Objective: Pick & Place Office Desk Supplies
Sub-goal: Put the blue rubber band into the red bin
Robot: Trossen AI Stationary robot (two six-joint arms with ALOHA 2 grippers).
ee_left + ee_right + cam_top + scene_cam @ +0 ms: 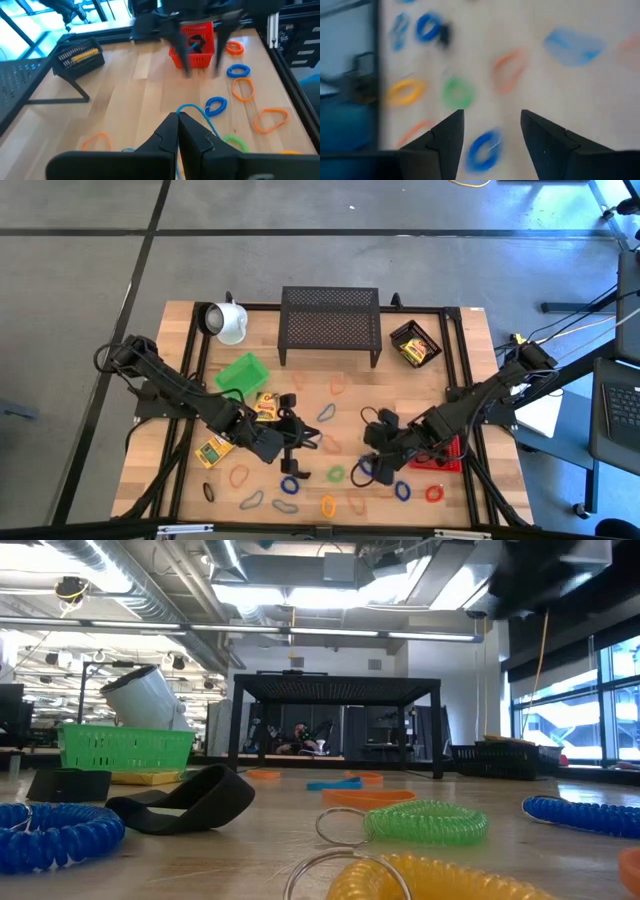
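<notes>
Thin loops in blue, orange, green, yellow and black lie scattered over the near half of the table (330, 502). One yellow box (265, 406) lies beside the green basket, another (213, 450) by the left arm. My left gripper (312, 445) (178, 120) is above the table's middle, shut on a thin blue loop (196, 111). My right gripper (368, 465) (487, 132) hangs open above the loops. A blue coiled loop (482, 150) shows between its fingers, below them and untouched. The right wrist view is blurred. My left gripper pinches the thin blue loop between its two shut fingers. One strand (186, 106) rises at the fingertips and arcs away past them. Whether the rest of the loop is off the table, I cannot tell.
A black mesh shelf (330, 326) stands at the far edge, with a white mug (228, 320) on its side to the left and a small black basket (415, 343) to the right. A green basket (242, 372) sits left of centre, a red basket (445, 452) (196, 46) by the right arm.
</notes>
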